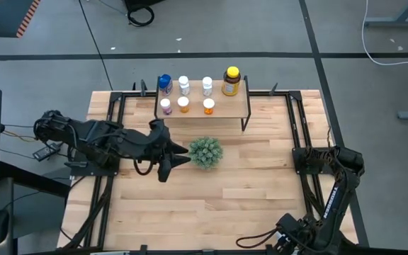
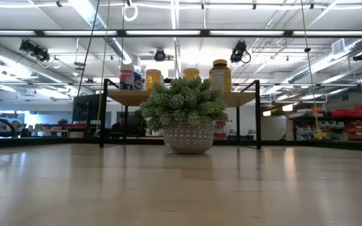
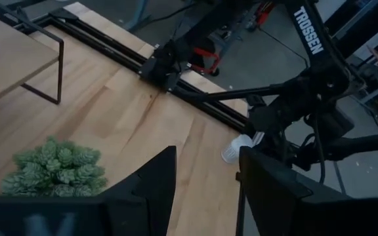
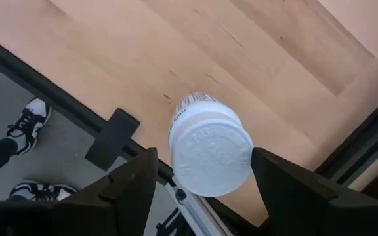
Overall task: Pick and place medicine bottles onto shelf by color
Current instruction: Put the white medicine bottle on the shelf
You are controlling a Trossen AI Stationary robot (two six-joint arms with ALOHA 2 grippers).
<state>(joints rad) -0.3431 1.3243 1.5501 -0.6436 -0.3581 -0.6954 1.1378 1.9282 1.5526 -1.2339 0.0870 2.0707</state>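
Note:
The shelf (image 1: pixel 239 105) stands at the table's far side and carries several medicine bottles: a blue one (image 1: pixel 164 83), two white ones (image 1: pixel 183 85), an amber one with a yellow cap (image 1: pixel 231 81), a purple one (image 1: pixel 166 106) and two orange ones (image 1: pixel 209 106). One white bottle (image 4: pixel 210 157) with a white cap stands near the table's near right edge. It also shows in the left wrist view as the white bottle (image 3: pixel 236 149). My right gripper (image 4: pixel 202 152) is open above it, one finger on either side of the cap. My left gripper (image 1: pixel 176 160) is open and empty, just left of the plant. My right gripper comes at the white bottle's cap (image 4: pixel 195 141) from above, pointing down. A narrow gap shows between the cap and one finger (image 4: pixel 133 187). The other finger (image 4: pixel 287 190) meets the cap's outline, and I cannot tell whether it touches.
A green spiky plant (image 1: pixel 205 152) in a patterned pot (image 2: pixel 187 138) sits mid-table in front of the shelf. A black rail (image 4: pixel 113 137) runs along the table's edge beside the white bottle. A person's shoes (image 4: pixel 28 118) show on the floor beyond it. Bare wood lies toward the near side.

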